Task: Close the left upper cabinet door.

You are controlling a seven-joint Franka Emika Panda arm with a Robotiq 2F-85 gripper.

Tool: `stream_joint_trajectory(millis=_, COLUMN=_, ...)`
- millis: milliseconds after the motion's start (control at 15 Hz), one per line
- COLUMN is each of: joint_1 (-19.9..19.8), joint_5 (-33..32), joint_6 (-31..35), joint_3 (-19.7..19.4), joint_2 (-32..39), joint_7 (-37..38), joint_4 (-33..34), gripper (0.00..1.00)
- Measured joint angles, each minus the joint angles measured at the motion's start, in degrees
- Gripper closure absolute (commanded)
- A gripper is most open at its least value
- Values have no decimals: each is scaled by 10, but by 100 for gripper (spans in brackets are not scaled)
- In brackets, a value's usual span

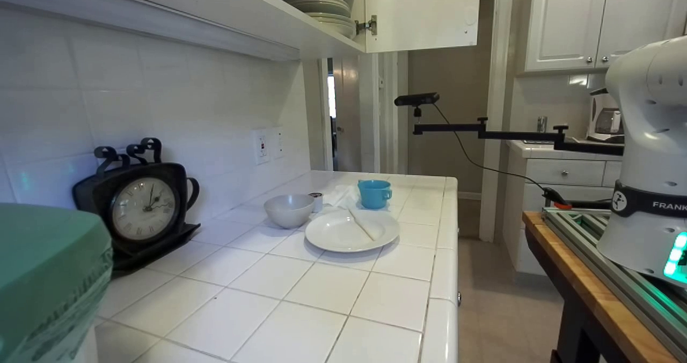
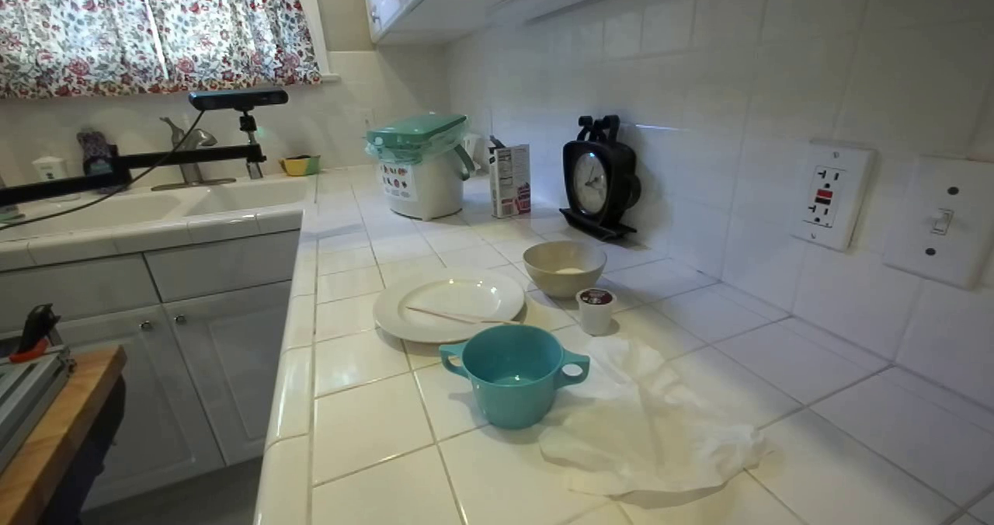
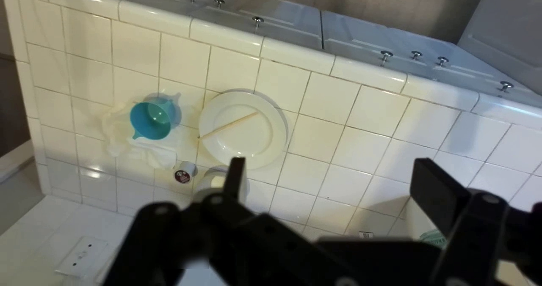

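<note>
The left upper cabinet door [image 1: 424,14] is a flat cream-white panel at the top of an exterior view. It stands open, swung out from the cupboard that holds stacked plates [image 1: 322,8]. A metal hinge [image 1: 371,26] shows on its left edge, and its top is cut off by the frame. The door does not show in the wrist view. My gripper [image 3: 330,161] shows only in the wrist view. Its two black fingers are wide apart with nothing between them. It looks down over the tiled counter from above. The distance from gripper to door cannot be told.
On the white counter [image 3: 326,138] stand a plate [image 1: 351,231] with a stick, a bowl [image 1: 290,211], a blue cup [image 2: 516,377], crumpled paper [image 2: 660,432], a clock [image 2: 598,179] and a green-lidded bin [image 2: 423,175]. A camera on a black bar [image 1: 515,135] juts out from the robot's side.
</note>
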Motion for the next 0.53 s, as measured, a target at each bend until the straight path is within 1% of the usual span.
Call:
stream_joint_trajectory(millis=333, joint_1=0, joint_5=7, joint_6=4, joint_3=19, joint_2=27, joint_7=15, joint_4=33, gripper=0)
stream_joint_trajectory(millis=533, joint_1=1, joint_5=18, joint_6=4, joint_3=22, joint_2=45, joint_7=17, joint_4=48, gripper=0)
